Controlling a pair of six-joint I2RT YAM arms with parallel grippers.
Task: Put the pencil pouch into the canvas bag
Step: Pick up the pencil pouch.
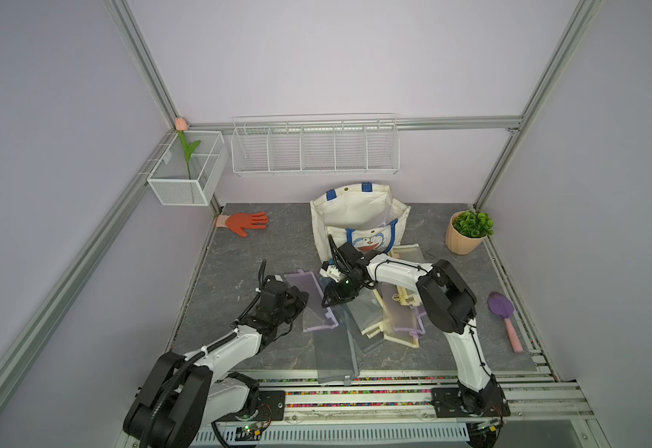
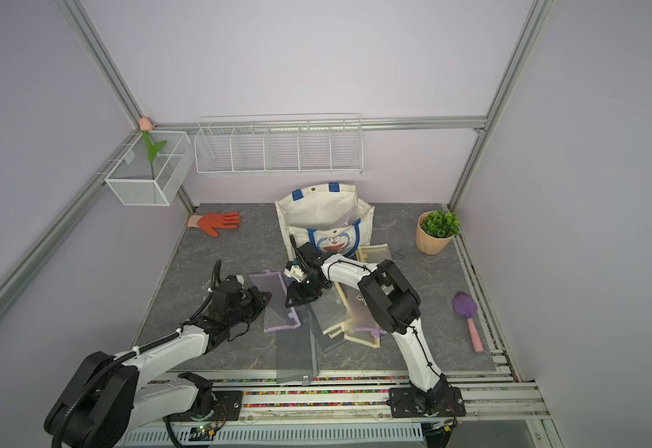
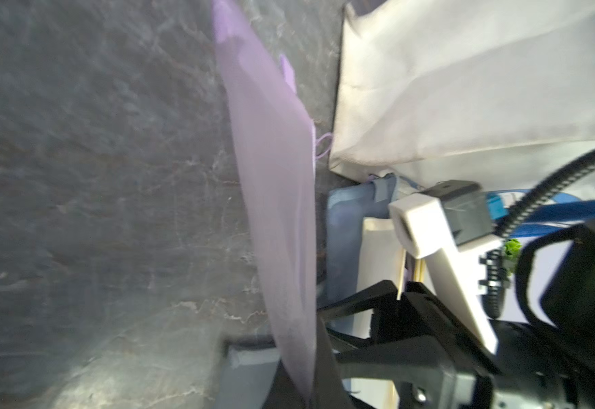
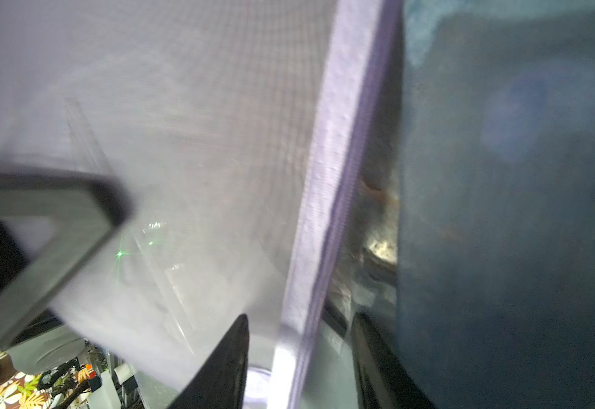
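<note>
A flat purple mesh pencil pouch (image 1: 311, 306) (image 2: 276, 306) lies among several pouches in the middle of the mat. My left gripper (image 1: 302, 301) (image 2: 261, 300) is shut on its near-left edge, and the left wrist view shows the purple mesh (image 3: 282, 212) pinched at the gripper (image 3: 310, 375). My right gripper (image 1: 326, 303) (image 2: 290, 301) is at the pouch's right side. In the right wrist view the gripper (image 4: 306, 340) straddles the purple zip edge (image 4: 328, 212), fingers apart. The cream canvas bag (image 1: 355, 215) (image 2: 322, 215) (image 3: 466, 70) stands open behind, cat face forward.
Grey (image 1: 336, 353), cream (image 1: 402, 318) and blue (image 3: 342, 230) pouches overlap beside the purple one. An orange glove (image 1: 245, 223) lies back left, a potted plant (image 1: 468, 232) back right, a purple scoop (image 1: 505, 316) at the right edge. Wire baskets (image 1: 314, 149) hang on the wall.
</note>
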